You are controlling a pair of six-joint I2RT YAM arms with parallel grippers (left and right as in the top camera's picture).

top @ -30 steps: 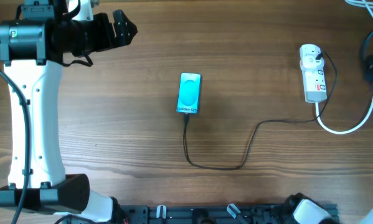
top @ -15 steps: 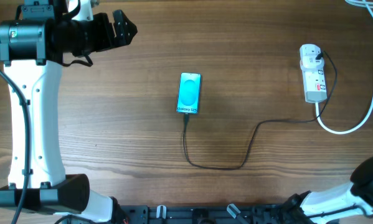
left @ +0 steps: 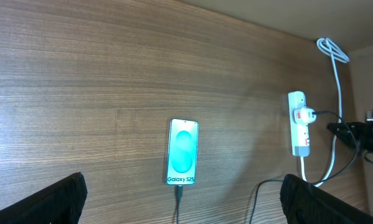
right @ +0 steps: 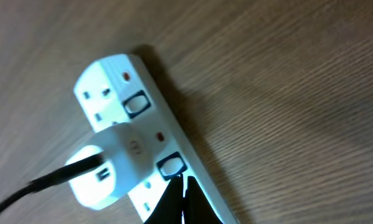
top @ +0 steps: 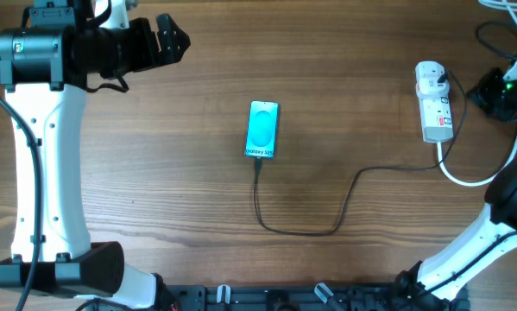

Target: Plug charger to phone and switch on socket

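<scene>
Overhead view is showing the phone [top: 263,130] lying centrally, its screen glowing cyan. The charger [top: 299,231] is meeting its lower edge and looping right toward the socket [top: 435,112]. The right gripper [right: 182,199] is hovering at the socket with its fingers pressed together, gripping nothing. Its tips are sitting just beside a rocker switch [right: 169,165]; whether they are touching it I cannot tell. The left gripper [top: 173,39] is hanging well apart at the far left, jaws spread wide and empty.

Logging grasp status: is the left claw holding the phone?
No, the phone lies flat on the table, well apart from the open left claw.
</scene>
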